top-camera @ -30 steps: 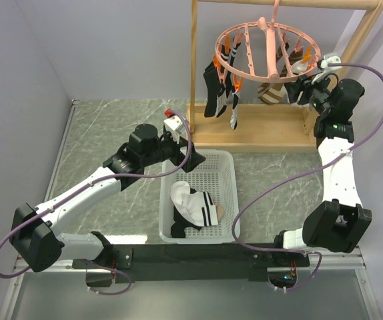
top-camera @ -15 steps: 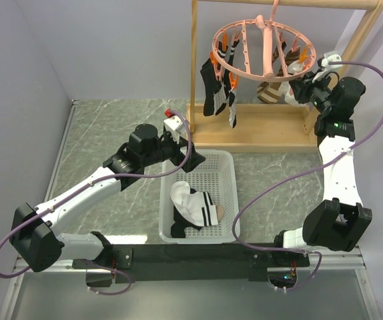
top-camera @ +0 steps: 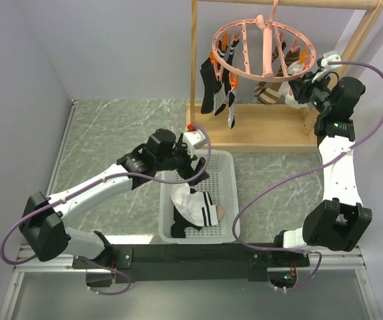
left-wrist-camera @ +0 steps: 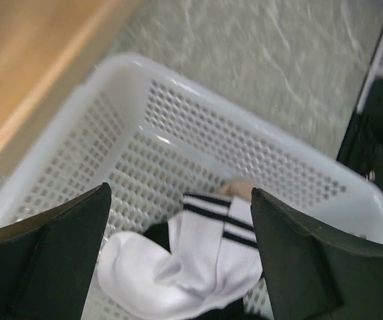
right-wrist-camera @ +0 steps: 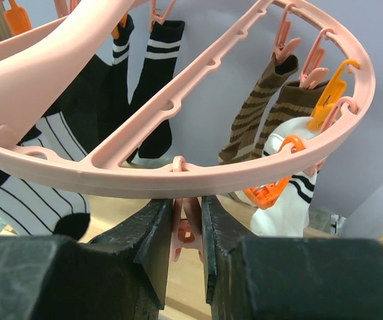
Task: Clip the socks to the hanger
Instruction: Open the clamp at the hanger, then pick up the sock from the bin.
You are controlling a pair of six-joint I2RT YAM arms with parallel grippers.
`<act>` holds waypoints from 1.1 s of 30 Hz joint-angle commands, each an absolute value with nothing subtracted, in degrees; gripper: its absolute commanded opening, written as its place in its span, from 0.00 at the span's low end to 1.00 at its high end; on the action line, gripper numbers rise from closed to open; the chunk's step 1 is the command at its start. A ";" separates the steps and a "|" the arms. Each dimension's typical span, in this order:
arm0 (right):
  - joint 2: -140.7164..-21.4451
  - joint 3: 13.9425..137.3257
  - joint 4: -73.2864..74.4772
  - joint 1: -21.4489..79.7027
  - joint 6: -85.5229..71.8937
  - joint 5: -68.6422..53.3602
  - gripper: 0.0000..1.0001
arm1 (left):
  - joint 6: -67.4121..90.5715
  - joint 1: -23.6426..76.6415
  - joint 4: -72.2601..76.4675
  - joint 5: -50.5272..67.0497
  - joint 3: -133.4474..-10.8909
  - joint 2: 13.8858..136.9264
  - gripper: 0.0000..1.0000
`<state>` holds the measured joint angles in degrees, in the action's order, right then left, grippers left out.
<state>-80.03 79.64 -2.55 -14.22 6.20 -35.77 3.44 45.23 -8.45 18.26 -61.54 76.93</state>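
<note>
left fingers spread wide, empty, nearer arm | socks heaped in basket, just below the gap, long axis slanting across it | right fingers pinched shut on clip under hanger rim

Marble table: basket, wooden rack

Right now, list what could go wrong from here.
1. The right tool squeezes a pink clip under the hanger rim. The hanger hangs free, so it may swing or the clip may slip out.
2. The left tool is open over bunched socks in the basket; it may grab two at once.
</note>
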 commanded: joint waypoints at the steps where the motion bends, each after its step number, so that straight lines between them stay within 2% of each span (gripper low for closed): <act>1: -79.19 81.12 -6.07 -13.71 5.27 -36.65 0.07 | -5.88 46.76 -16.86 22.76 -65.39 77.43 0.90; 6: -78.58 80.69 -5.54 -13.71 4.92 -36.30 0.07 | -8.79 46.85 -14.07 29.86 -62.15 76.82 0.90; 10: -78.05 80.25 -6.06 -13.62 4.22 -36.21 0.07 | -8.26 46.85 -13.79 28.92 -62.66 79.88 0.90; 14: -77.26 79.81 -6.68 -13.62 3.17 -36.30 0.07 | -8.09 46.85 -18.09 29.62 -65.64 88.21 0.88; 17: -76.47 79.54 -7.03 -13.62 2.37 -36.30 0.07 | -8.09 46.85 -20.03 30.32 -68.46 93.07 0.82; 33: -76.64 79.19 -8.44 -13.54 0.53 -36.83 0.06 | -4.75 46.85 -18.02 26.55 -68.38 100.19 0.78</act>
<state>-77.91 78.72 -5.06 -14.02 0.95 -36.27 -5.87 46.70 -19.77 27.07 -67.37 99.53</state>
